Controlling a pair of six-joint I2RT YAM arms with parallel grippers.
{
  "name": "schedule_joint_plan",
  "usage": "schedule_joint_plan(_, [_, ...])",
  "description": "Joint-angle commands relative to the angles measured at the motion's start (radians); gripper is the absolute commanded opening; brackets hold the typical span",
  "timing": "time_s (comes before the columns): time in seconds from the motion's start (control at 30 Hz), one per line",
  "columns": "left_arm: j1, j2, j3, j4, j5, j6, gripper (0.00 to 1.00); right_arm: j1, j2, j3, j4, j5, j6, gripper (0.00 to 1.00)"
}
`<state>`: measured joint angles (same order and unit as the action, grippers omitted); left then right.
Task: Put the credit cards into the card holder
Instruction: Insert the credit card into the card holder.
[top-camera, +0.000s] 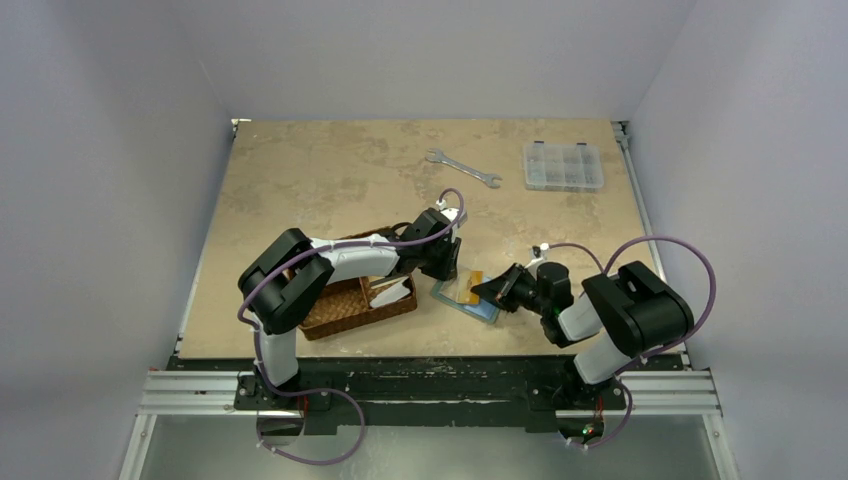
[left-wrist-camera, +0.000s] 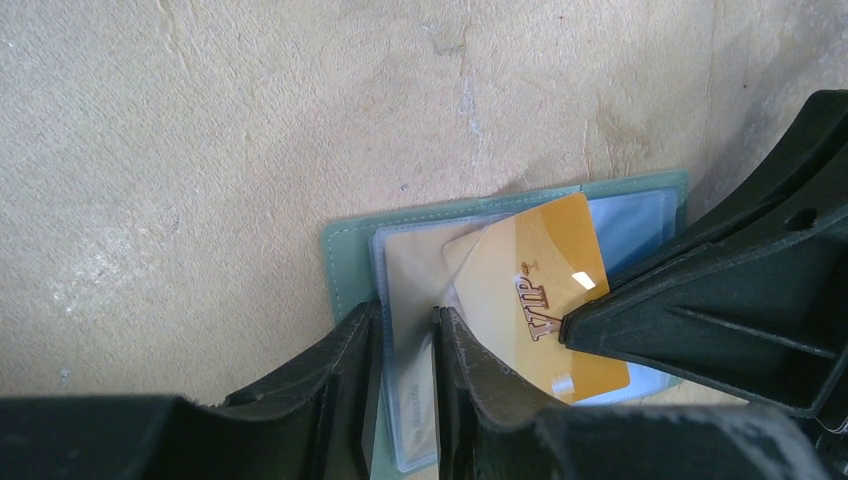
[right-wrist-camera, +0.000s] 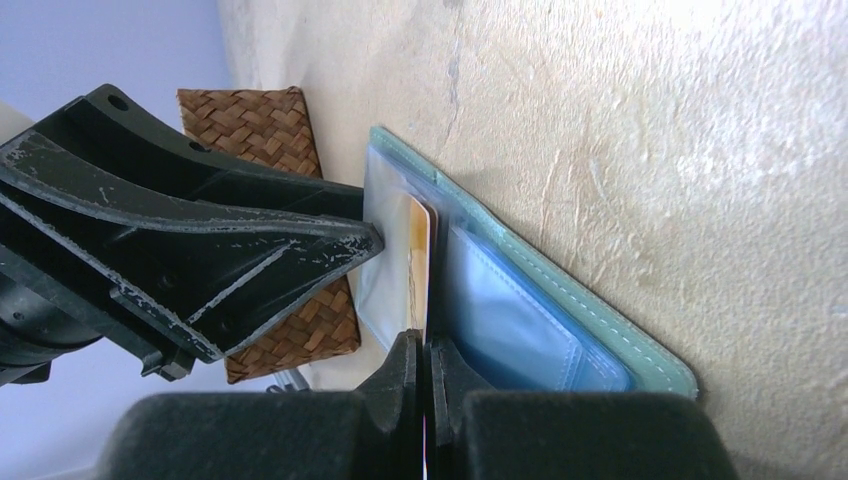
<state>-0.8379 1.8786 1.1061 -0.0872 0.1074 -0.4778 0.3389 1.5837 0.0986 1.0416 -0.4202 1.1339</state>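
The grey-green card holder (top-camera: 483, 312) lies open on the table, its clear and blue pockets up; it also shows in the left wrist view (left-wrist-camera: 345, 255) and the right wrist view (right-wrist-camera: 560, 280). My right gripper (right-wrist-camera: 425, 345) is shut on the orange-yellow credit card (left-wrist-camera: 540, 300), whose far end lies in a clear pocket; the card is seen edge-on in the right wrist view (right-wrist-camera: 420, 255). My left gripper (left-wrist-camera: 405, 320) stands on the holder's left side, its jaws a small gap apart over a clear sleeve holding a pale card (left-wrist-camera: 415, 400).
A brown woven basket (top-camera: 345, 305) with white cards (top-camera: 392, 292) sits under my left arm, just left of the holder. A wrench (top-camera: 462, 168) and a clear compartment box (top-camera: 563, 165) lie at the back. The two grippers (top-camera: 470, 280) nearly touch.
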Motion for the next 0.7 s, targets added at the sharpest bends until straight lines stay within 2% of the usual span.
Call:
schedule_joint_plan(0.0, [-0.032,0.016,-0.038,-0.099,0.073,0.003,0.26,-0.043,-0.018,0.051,-0.05,0.086,-0.1,0.0])
schedule_joint_plan(0.17, [-0.03,0.016,-0.043,-0.096,0.071,0.004,0.26,-0.06,-0.055,0.064,-0.103,0.071,-0.159,0.0])
schedule_joint_plan(0.27, [-0.03,0.018,-0.047,-0.088,0.078,-0.004,0.26,-0.06,-0.035,0.064,-0.078,0.071,-0.132,0.0])
schedule_joint_plan(0.5, [-0.031,0.005,-0.095,-0.025,0.116,-0.051,0.25,-0.06,0.108,0.029,0.188,0.054,0.046,0.0])
schedule_joint_plan(0.67, [-0.033,0.0,-0.139,0.07,0.179,-0.121,0.25,-0.047,0.168,-0.008,0.345,0.113,0.152,0.0])
